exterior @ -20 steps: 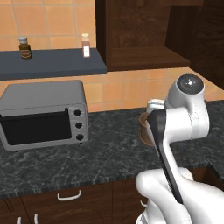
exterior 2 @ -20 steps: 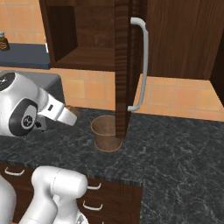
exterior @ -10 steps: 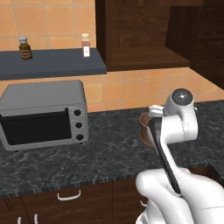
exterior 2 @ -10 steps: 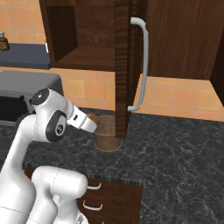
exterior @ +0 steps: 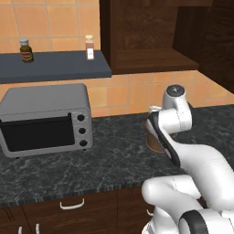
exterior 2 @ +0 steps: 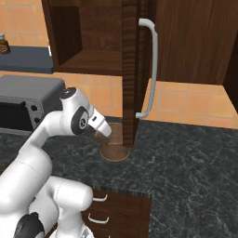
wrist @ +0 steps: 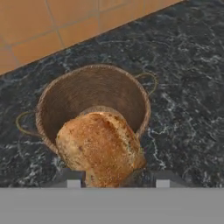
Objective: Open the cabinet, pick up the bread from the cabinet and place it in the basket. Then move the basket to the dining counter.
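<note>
In the hand view the golden-brown crusty bread roll [wrist: 99, 148] sits between the two dark fingertips [wrist: 72, 178] of the two-finger gripper [wrist: 116, 180], low over the round brown woven basket [wrist: 65, 98]. Whether the jaws are pressing on the roll or standing free of it cannot be told. The roll covers the near part of the basket's opening, and the thin loop handles stick out at the basket's left and right. The basket stands on the black marbled worktop [wrist: 188, 96].

From the right base view the gripper [exterior 2: 103, 131] hangs just over the basket [exterior 2: 115, 149], which rests beside the foot of the open dark brown wooden cabinet door [exterior 2: 132, 69] with its long silver bar handle [exterior 2: 149, 69].

Left along the worktop [exterior: 109, 155] stands a grey toaster oven [exterior: 45, 118]. Farther back, a dark wall shelf [exterior: 55, 66] carries a small brown jar [exterior: 26, 50] and a pale shaker bottle [exterior: 89, 47], left of the open cabinet [exterior: 146, 36].
</note>
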You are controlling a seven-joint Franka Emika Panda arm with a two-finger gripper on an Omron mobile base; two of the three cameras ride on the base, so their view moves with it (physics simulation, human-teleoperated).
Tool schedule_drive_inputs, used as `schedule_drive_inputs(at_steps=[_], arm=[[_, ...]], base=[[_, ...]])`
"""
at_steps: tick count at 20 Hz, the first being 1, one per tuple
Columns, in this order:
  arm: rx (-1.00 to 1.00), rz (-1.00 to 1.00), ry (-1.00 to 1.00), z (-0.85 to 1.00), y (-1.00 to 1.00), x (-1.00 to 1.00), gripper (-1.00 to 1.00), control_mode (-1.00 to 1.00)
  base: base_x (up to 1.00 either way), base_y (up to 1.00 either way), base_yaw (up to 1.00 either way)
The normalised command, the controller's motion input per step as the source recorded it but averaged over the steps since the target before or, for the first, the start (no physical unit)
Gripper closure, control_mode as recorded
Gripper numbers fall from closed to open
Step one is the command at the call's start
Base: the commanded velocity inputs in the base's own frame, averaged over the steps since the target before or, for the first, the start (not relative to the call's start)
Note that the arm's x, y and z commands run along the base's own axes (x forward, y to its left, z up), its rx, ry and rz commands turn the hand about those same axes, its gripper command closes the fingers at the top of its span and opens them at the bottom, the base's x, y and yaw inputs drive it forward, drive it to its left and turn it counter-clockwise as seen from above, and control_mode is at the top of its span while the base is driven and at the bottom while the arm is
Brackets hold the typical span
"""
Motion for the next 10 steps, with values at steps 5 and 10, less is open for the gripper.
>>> schedule_drive_inputs(at_steps=[5,10], arm=[[0.08,-0.03,0.1,-0.48,-0.15,0.42,1.0,-1.0],[0.06,0.0,0.0,-0.36,-0.12,0.11,1.0,-1.0]], base=[[0.0,0.0,0.0],[0.0,0.0,0.0]])
